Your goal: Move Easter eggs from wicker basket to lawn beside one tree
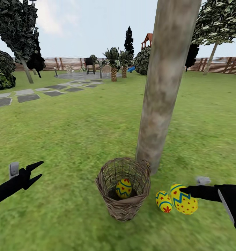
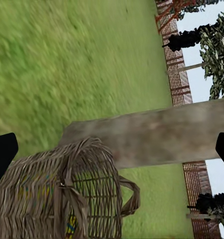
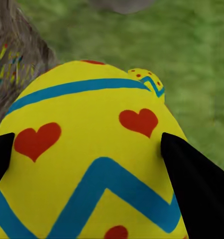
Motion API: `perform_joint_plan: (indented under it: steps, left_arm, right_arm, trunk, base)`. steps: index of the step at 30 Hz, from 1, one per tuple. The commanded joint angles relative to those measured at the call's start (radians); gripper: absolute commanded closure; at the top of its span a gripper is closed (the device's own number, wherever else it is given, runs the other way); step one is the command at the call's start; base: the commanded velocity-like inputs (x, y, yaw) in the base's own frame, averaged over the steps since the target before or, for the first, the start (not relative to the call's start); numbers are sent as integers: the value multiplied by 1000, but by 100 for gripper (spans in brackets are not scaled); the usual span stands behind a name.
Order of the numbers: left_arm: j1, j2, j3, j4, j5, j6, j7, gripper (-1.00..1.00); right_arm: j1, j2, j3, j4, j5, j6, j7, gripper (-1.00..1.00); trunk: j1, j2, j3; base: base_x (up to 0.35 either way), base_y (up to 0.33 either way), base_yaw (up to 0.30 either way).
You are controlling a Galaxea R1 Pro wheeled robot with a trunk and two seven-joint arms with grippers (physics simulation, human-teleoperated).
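Note:
The wicker basket point(image 1: 124, 208) stands on the lawn point(image 1: 72, 132) at the foot of the pale tree trunk point(image 1: 167, 80). One Easter egg point(image 1: 123, 188) lies inside it. A second egg point(image 1: 163, 201) rests on the grass right of the basket. My right gripper point(image 1: 183, 196) is shut on the third egg point(image 1: 185, 205), low beside the second one. In the right wrist view that egg point(image 3: 92, 164) sits between the fingers of the right gripper point(image 3: 87, 144). My left gripper point(image 1: 41, 169) hangs open left of the basket, and in its wrist view the basket point(image 2: 52, 194) and trunk point(image 2: 157, 134) lie ahead.
Grey stepping stones point(image 1: 27, 97) run across the far left toward a paved patch with a grill point(image 1: 89, 65). Palms point(image 1: 113, 64), dark bushes point(image 1: 1, 69) and a slatted wooden fence point(image 1: 219, 64) close the back. Open grass spreads left and right of the trunk.

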State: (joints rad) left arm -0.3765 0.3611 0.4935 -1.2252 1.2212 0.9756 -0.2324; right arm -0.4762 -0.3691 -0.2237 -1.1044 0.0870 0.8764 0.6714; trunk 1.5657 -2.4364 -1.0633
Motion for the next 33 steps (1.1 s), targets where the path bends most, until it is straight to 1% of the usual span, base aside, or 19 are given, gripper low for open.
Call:
perform_joint_plan:
  steps: [1,2,3,4,5,6,7,9,10,11,12,14,15,16,20,23,28,30,33]
  left_arm:
    - [-1,-2,0,-2,-8,5,-8,-100]
    - [-1,-6,-1,-4,-8,5,-8,-100]
    - [-1,-14,-1,-7,-9,5,-8,-100]
    - [-1,-17,-1,-8,-9,5,-8,-100]
    - [-1,-20,-1,-10,-9,5,-8,-100]
    - [-1,-21,-11,-11,-8,5,-8,-100]
    - [-1,-22,-38,-14,-7,5,-8,-100]
    - [-1,-23,-88,-44,-7,5,-8,-100]
    - [-1,-33,-109,-64,-6,5,-9,-100]
    - [-1,-47,-123,-81,-6,5,-9,-100]
    - [-2,-58,-135,-94,-6,5,-10,-100]
    - [-4,-68,-162,-102,-6,5,-10,-100]
    - [-4,-69,-168,-103,-6,5,-10,-100]
    - [-4,-70,-170,-103,-6,5,-10,-100]
    - [-4,-70,-171,-103,-6,5,-11,-100]
    - [-4,-70,-171,-103,-6,5,-34,-100]
    - [-4,-67,-167,-102,-7,5,-42,-100]
    - [-4,-63,-162,-102,-6,5,-42,-100]
    - [-4,-57,-153,-102,-6,5,-42,-100]
  right_arm:
    - [-1,2,-6,42,11,-59,-80,100]
    - [-1,6,-22,66,12,-121,-183,100]
    - [-1,9,-53,83,12,-222,-313,100]
    - [-3,9,-62,92,11,-287,-384,100]
    - [-14,10,-68,132,10,-373,-499,100]
    - [-45,11,-68,224,12,-445,-588,100]
    - [-96,12,-68,321,12,-503,-622,100]
    - [-221,13,-66,551,22,-600,-652,100]
    - [-281,13,-63,655,25,-640,-661,100]
    - [-323,14,-53,724,31,-671,-665,100]
    - [-348,38,-21,761,54,-695,-675,100]
    - [-358,105,50,780,127,-708,-714,100]
    - [-359,127,71,782,158,-710,-727,100]
    - [-360,138,82,783,174,-711,-730,100]
    - [-360,143,93,780,181,-710,-728,100]
    - [-360,143,93,779,181,-709,-728,100]
    - [-359,141,92,781,182,-709,-728,100]
    - [-358,141,92,783,184,-709,-735,100]
    - [-357,139,92,783,183,-711,-736,100]
  trunk:
    - [0,0,-1]
    - [0,0,-1]
    - [0,0,-1]
    - [0,0,-1]
    - [0,0,-1]
    - [0,0,-1]
    - [0,0,-1]
    - [0,0,-1]
    - [0,0,-1]
    - [0,0,-1]
    - [0,0,-1]
    - [0,0,-1]
    - [0,0,-1]
    - [0,0,-1]
    - [0,0,-1]
    - [0,0,-1]
    - [0,0,-1]
    - [0,0,-1]
    - [0,0,-1]
  base:
    - [0,0,0]
    - [0,0,0]
    - [0,0,0]
    - [0,0,0]
    - [0,0,0]
    - [0,0,0]
    - [0,0,0]
    - [0,0,0]
    - [0,0,0]
    - [0,0,0]
    - [61,-76,0]
    - [149,-196,0]
    - [176,-235,0]
    - [183,-244,0]
    - [185,-247,0]
    - [192,-240,17]
    - [177,-247,247]
    - [39,-105,274]
    - [7,-18,81]
